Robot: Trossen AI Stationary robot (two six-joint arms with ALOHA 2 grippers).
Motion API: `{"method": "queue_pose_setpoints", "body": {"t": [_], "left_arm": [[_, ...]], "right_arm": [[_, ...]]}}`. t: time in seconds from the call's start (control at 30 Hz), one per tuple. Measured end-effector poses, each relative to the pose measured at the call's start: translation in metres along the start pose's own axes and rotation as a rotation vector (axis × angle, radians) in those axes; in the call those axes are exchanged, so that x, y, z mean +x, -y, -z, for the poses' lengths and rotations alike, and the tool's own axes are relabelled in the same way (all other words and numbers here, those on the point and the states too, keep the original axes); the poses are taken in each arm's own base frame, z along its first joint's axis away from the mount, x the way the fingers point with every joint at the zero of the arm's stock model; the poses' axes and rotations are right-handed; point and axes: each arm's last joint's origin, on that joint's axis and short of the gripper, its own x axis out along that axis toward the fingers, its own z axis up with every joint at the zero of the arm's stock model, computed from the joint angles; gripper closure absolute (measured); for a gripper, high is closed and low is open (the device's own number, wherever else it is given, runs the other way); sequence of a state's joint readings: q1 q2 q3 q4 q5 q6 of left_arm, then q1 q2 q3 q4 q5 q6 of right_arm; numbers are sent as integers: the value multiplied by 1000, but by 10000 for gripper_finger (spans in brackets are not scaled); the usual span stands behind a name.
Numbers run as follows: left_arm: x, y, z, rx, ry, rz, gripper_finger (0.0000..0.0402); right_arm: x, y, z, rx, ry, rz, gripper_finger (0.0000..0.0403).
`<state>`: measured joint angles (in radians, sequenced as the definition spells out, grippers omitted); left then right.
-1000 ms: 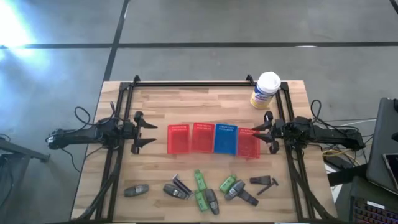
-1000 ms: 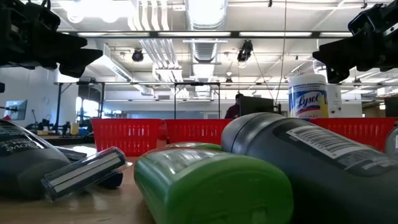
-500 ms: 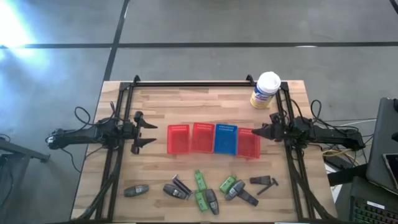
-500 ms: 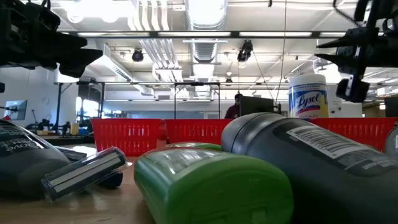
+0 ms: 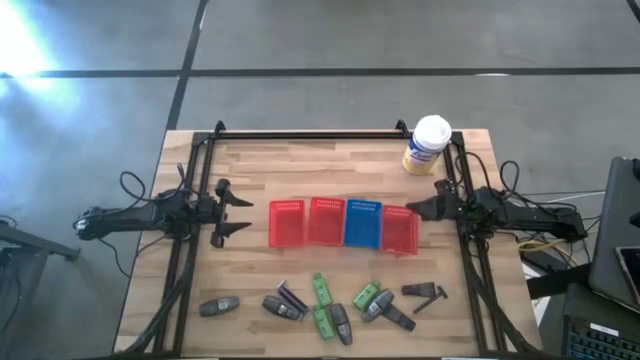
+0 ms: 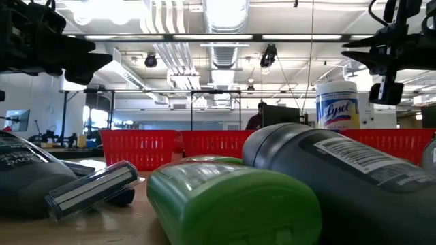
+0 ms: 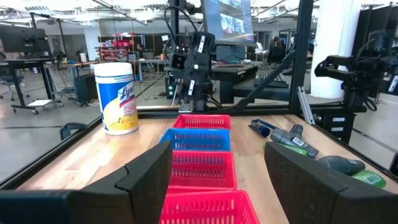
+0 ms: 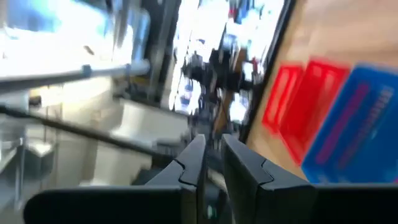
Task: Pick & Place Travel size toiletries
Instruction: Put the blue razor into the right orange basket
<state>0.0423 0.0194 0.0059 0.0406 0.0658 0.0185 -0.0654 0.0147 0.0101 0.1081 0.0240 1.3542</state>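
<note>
The travel size toiletries lie scattered along the table's near edge: grey tubes (image 5: 219,306) (image 5: 340,322), green packs (image 5: 321,290) (image 5: 365,296) and black pieces (image 5: 425,294). In the low view a green pack (image 6: 231,201), a grey tube (image 6: 354,184) and a razor (image 6: 92,190) lie flat up close. My left gripper (image 5: 240,214) hovers open at the left end of the basket row. My right gripper (image 5: 412,210) hovers shut over the row's right end, rolled on its side (image 8: 211,158). Neither gripper is near a toiletry.
Two red baskets (image 5: 287,223) (image 5: 326,221), a blue one (image 5: 363,223) and another red one (image 5: 400,230) stand in a row mid-table. The yellow white-lidded canister (image 5: 428,145) stands at the far right corner. A black frame (image 5: 300,133) borders the table.
My right gripper has rolled about its wrist while staying over the right end of the basket row. Its fingers, slightly apart in the high view a second ago, now show together as one point. The left arm and the toiletries have kept still.
</note>
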Motion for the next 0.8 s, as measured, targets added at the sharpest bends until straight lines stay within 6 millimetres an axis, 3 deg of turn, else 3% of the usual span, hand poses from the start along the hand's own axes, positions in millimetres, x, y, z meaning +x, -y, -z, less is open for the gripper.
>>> {"method": "queue_pose_setpoints", "body": {"t": [0.2, 0.4, 0.53, 0.63, 0.8], "left_arm": [[0, 0, 0, 0, -1, 0, 140], [0, 0, 0, 0, -2, 0, 140], [0, 0, 0, 0, -4, 0, 140], [0, 0, 1, -1, -7, 0, 140], [0, 0, 1, -1, -7, 0, 140]], "right_arm": [[0, -1, -5, 33, 164, 11, 341], [0, -6, -6, 146, 158, -51, 323], [3, -6, -2, 235, 85, -38, 313], [8, -19, 1, 244, 20, 30, 306], [20, -50, 11, 211, -272, 339, 288]]}}
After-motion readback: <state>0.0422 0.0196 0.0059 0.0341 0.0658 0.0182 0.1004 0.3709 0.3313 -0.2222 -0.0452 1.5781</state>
